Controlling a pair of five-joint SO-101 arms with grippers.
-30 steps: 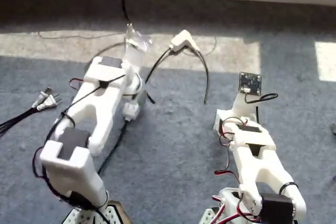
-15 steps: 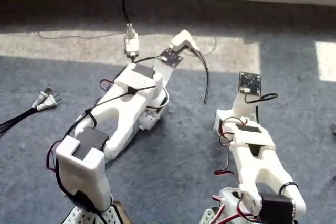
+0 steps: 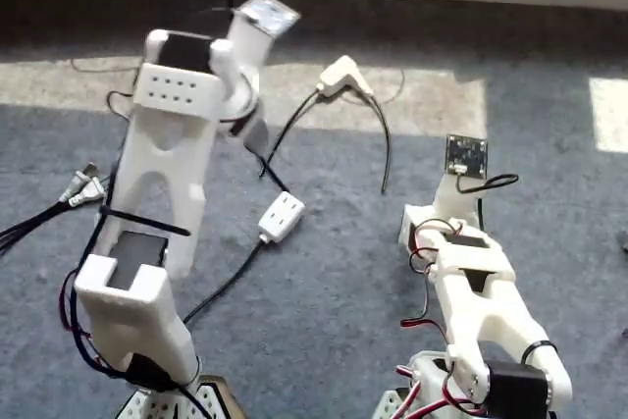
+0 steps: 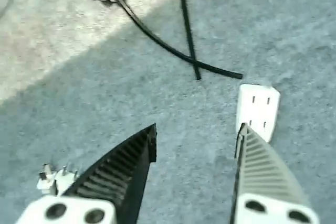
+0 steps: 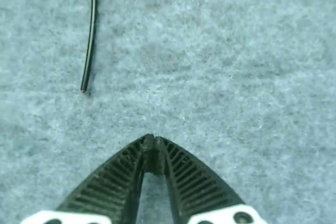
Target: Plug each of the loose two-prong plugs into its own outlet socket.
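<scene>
A white outlet block with two slotted sockets lies on the grey carpet on a black cord; in the left wrist view the outlet block sits just past one fingertip. My left gripper is open and empty, held high over the carpet on the raised left arm. Two loose two-prong plugs lie at the far left on black leads, and the plugs show beside the dark finger. My right gripper is shut on nothing, low over bare carpet.
A white adapter on a black cable lies in the sunlit strip at the back. A loose black cable end rests ahead of the right gripper. The right arm stands at the front right.
The left arm has swung off the outlet block and risen high. The block now lies uncovered, slightly right of where it was. The right arm has not moved.
</scene>
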